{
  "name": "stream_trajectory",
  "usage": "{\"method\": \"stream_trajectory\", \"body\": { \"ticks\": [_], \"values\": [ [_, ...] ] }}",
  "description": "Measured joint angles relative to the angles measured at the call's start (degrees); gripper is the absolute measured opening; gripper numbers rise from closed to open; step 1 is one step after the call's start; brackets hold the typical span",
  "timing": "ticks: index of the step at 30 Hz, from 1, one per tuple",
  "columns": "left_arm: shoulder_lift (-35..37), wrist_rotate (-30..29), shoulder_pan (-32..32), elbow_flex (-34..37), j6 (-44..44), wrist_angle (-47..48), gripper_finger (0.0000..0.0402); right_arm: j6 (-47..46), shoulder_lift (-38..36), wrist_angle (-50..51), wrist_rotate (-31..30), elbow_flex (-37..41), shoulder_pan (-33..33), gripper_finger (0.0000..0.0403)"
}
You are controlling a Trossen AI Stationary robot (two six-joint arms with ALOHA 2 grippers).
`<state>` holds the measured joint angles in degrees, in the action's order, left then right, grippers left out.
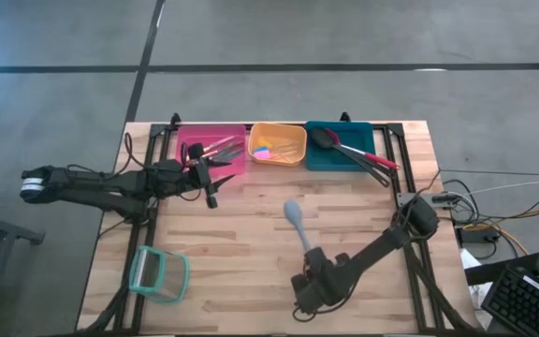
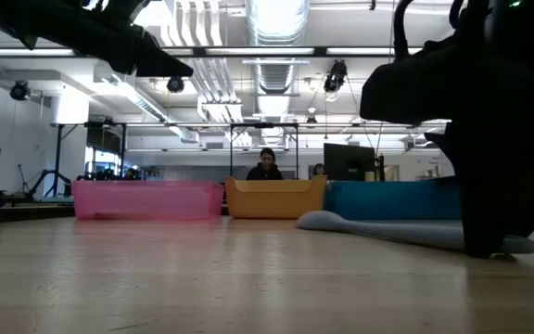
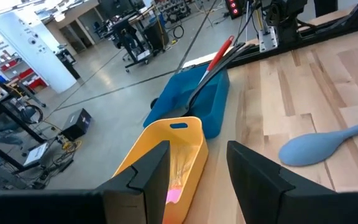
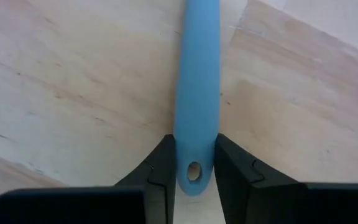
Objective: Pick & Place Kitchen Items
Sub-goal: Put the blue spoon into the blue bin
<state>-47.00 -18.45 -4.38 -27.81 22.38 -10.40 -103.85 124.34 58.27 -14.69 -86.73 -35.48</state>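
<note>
A light blue-grey spoon lies on the wooden table, its bowl toward the far side; it also shows in the low view. My right gripper is down at the table over the spoon's near handle end and shut on it. My left gripper hangs open and empty above the table, just in front of the pink bin; its wrist view looks over the orange bin and the teal bin. My right gripper pinches the spoon's handle near its free end, just above the hanging hole, between its two fingers. The fingers come from above, pointing down, and stand across the handle. The spoon lies flat on the table.
Three bins stand along the far edge: the pink one with metal utensils, the orange one with small coloured pieces, the teal one with black and red-handled utensils. A teal-rimmed clear container sits near left. People show beyond the table.
</note>
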Motion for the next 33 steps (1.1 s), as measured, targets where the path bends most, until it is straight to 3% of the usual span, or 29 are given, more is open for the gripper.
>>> {"method": "stream_trajectory", "body": {
  "ticks": [8,22,33],
  "values": [
    [0.1,-2.7,0.0,0.0,-0.1,2.1,0.0163,-3.7,-1.0,10.9,-3.8,-5.3,-3.0,0.0069],
    [0.0,-2.1,0.0,0.0,-1.3,5.1,0.0163,-4.3,-1.7,17.9,-5.8,-5.6,-4.4,0.0069],
    [0.0,-2.1,0.0,0.0,-1.4,5.1,0.0163,-3.8,-10.1,31.9,-5.9,-5.7,-4.4,0.0069]
  ]
}}
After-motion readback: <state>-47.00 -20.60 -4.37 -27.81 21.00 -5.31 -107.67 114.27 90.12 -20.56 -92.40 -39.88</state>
